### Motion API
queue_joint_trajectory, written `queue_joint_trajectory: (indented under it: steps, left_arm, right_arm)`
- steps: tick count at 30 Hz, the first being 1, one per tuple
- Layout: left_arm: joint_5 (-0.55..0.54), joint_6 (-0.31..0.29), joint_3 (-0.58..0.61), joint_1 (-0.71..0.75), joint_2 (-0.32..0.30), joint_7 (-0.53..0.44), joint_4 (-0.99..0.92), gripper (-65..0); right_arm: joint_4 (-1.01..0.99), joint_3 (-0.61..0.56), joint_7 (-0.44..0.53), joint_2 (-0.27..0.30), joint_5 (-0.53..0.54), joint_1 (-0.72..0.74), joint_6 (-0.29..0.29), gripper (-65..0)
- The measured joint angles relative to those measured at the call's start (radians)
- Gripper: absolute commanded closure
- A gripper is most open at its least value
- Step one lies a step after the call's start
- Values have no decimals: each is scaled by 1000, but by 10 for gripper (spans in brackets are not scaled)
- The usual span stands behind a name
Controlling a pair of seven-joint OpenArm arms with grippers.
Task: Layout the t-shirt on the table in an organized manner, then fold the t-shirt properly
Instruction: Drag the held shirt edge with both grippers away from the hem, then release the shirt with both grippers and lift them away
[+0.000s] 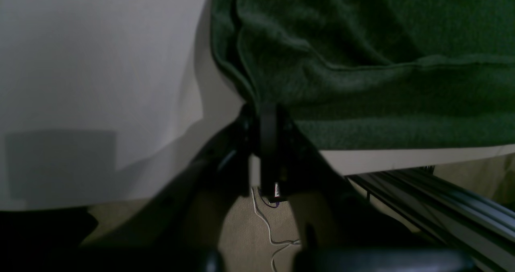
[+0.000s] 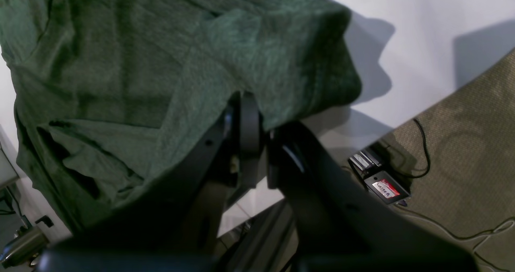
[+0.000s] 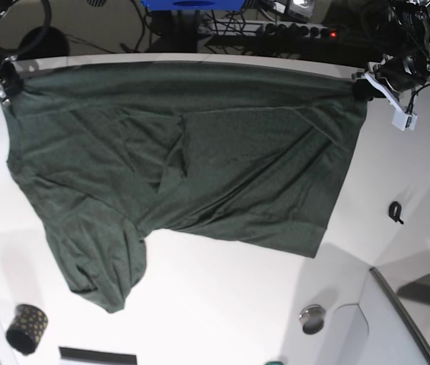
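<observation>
Holding the large dark green soft-fabric t-shirt [image 3: 199, 160] stretched above the white smooth counter [image 3: 222, 304]: left gripper [image 1: 267, 111] and right gripper [image 2: 251, 119] each clenched on an edge corner. Limp, light cloth; sags and creases between grips; corner holds suit it best.

Dark green t-shirt [image 3: 199, 160] — white table [image 3: 222, 304].

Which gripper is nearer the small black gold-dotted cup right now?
Right. The right gripper pinches the t-shirt at the table's far edge, on the cup's side. The left gripper holds the opposite corner, clear across the shirt.
</observation>
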Motion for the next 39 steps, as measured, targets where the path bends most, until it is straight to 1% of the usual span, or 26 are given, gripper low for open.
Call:
queue_joint_trajectory:
  steps: [8, 9, 11, 14, 16, 21, 22, 23, 25, 27, 31, 33, 37, 39]
  left_arm:
    - [0, 0, 0, -2, 0, 0, 0, 0]
    - [0, 0, 0, -3, 0, 0, 0, 0]
    - [0, 0, 0, -2, 0, 0, 0, 0]
    - [0, 0, 2, -3, 0, 1, 0, 0]
    - [0, 0, 2, -5, 0, 1, 0, 0]
    - [0, 0, -1, -5, 0, 3, 0, -357]
    - [-1, 0, -2, -5, 0, 2, 0, -410]
    - [0, 0, -2, -5, 0, 2, 1, -449]
    - [0, 0, -2, -5, 0, 3, 1, -508]
    - [0, 0, -5, -4, 0, 3, 1, -543]
    - [-1, 0, -100, -3, 5, 3, 0, -550]
    - [0, 0, -153, -3, 0, 4, -1, -550]
    - [0, 0, -214, -8, -21, 4, 0, -550]
    - [5, 0, -233, -24, -41, 4, 0, -550]
  right_arm:
    - [0, 0, 3, -3, 0, 0, 0, -3]
    - [0, 0, 5, -5, 0, 0, 0, -11]
    - [2, 2, 13, -18, 0, -6, 0, -57]
    - [2, 2, 8, -28, -3, -15, 0, -173]
    - [3, 2, 12, -34, -3, -15, 0, -227]
    - [6, 2, 11, -35, 0, -11, 0, -305]
    - [6, 2, 11, -35, 0, -11, 0, -333]
    - [6, 2, 11, -35, 0, -11, 0, -362]
    - [8, 3, 11, -35, 5, -11, 0, -420]
    - [8, 37, 9, -38, 14, -8, 0, -456]
    - [24, 103, 8, -38, -11, -19, 0, -461]
    - [50, 121, 8, -35, -8, -19, 0, -461]
    - [120, 114, 5, -27, -8, -14, 0, -461]
    - [148, 99, 11, -7, -46, -7, -1, -461]
